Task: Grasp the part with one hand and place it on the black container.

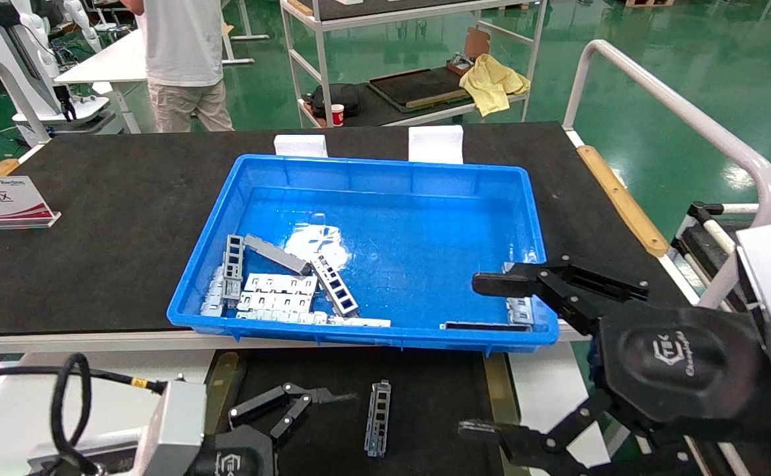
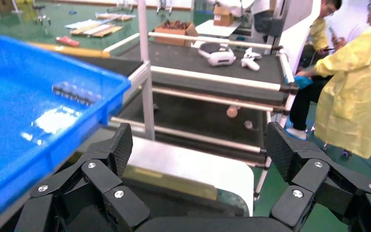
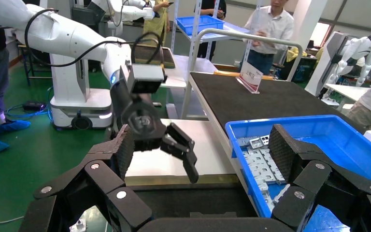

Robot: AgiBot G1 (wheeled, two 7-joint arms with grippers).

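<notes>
head view: the part is lying on the black container at six o'clock, between the released left gripper and the released right gripper.

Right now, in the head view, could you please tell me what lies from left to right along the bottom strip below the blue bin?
Left pincer, open → the part lying on the black container → the container's olive strip → right pincer, open.

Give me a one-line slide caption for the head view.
One part lies on the black container below the blue bin; open left gripper beside it, open right gripper nearby.
</notes>
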